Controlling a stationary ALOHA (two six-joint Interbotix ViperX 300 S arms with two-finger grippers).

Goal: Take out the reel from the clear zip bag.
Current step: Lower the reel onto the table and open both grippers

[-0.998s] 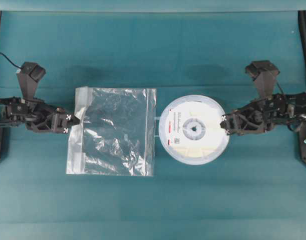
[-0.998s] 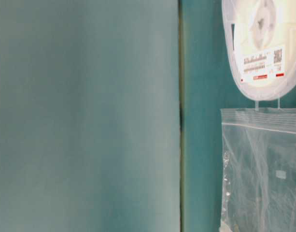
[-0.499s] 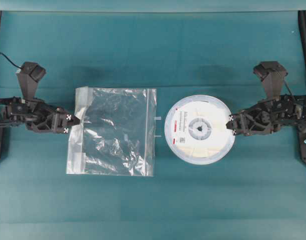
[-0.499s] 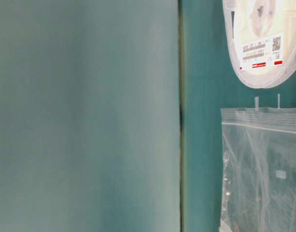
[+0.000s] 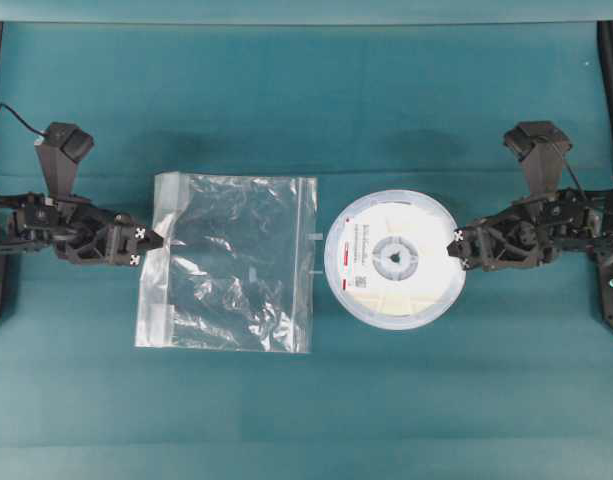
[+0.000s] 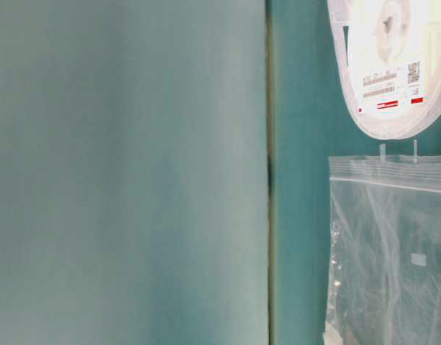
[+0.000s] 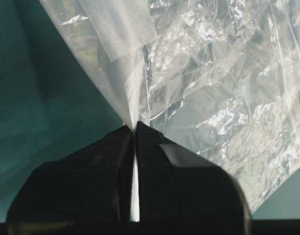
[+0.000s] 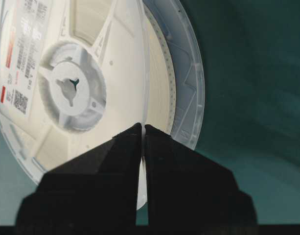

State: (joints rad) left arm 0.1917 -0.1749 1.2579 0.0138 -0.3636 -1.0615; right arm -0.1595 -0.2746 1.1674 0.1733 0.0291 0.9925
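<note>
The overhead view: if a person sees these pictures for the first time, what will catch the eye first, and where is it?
First comes the reel, a pale disc right of centre on the teal table, fully outside the bag, its rim pinched by the right gripper. Next comes the clear zip bag, lying flat and empty left of centre, its left edge clamped by the left gripper.

Narrow strip of bare counter (image 5: 306, 400) between the clear zip bag (image 5: 231, 262) and the reel (image 5: 394, 258), crossed by two small clear tabs. Wide open cloth above and below both. Left hand (image 5: 146, 247) blocking the bag's left edge, right hand (image 5: 456, 250) the reel's right rim.
</note>
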